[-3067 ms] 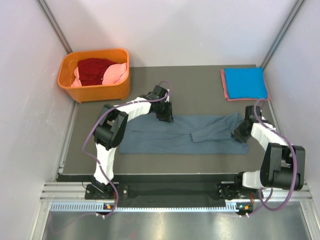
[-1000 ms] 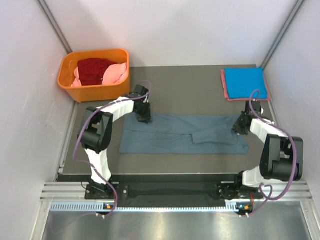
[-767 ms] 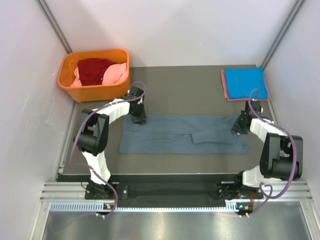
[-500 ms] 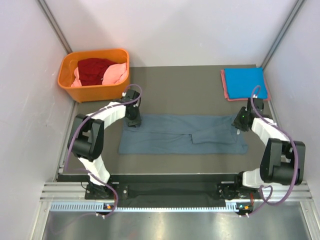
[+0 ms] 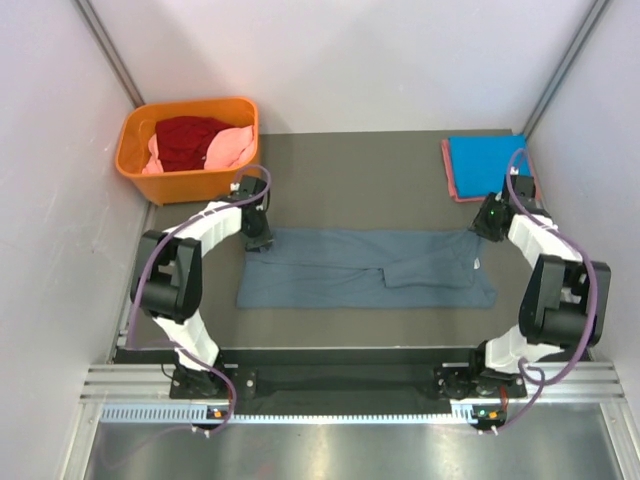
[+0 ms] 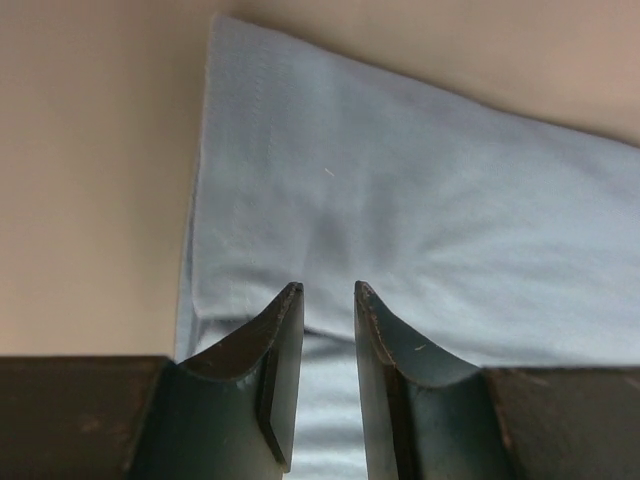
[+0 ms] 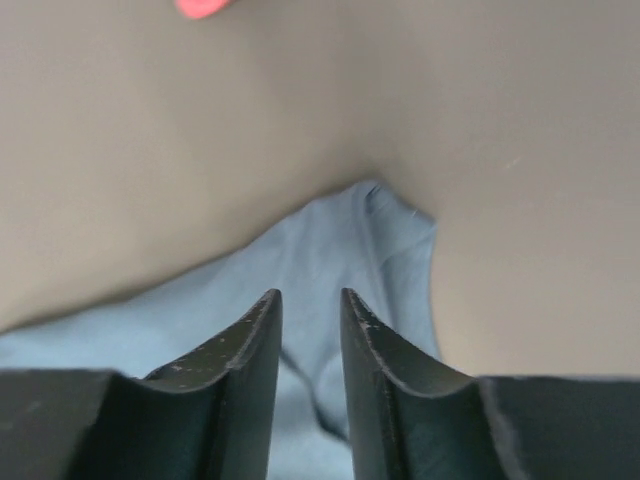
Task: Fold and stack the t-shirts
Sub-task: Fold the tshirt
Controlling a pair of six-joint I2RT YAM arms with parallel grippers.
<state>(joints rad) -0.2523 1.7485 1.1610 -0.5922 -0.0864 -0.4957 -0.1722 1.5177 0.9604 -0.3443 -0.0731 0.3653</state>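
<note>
Table (image 5: 380,170): left pincer (image 6: 327,290), right pincer (image 7: 310,293) outward.

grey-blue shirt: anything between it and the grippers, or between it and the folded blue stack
Nothing visible. The left gripper hangs over the far left corner of the grey-blue shirt, the right gripper over its far right one; only bare mat separates it from the folded blue tee.

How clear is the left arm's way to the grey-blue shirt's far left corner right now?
Probably clear, yes. The left gripper hangs over the grey-blue shirt near that corner, jaws slightly apart, and nothing lies between; the orange basket sits apart.
</note>
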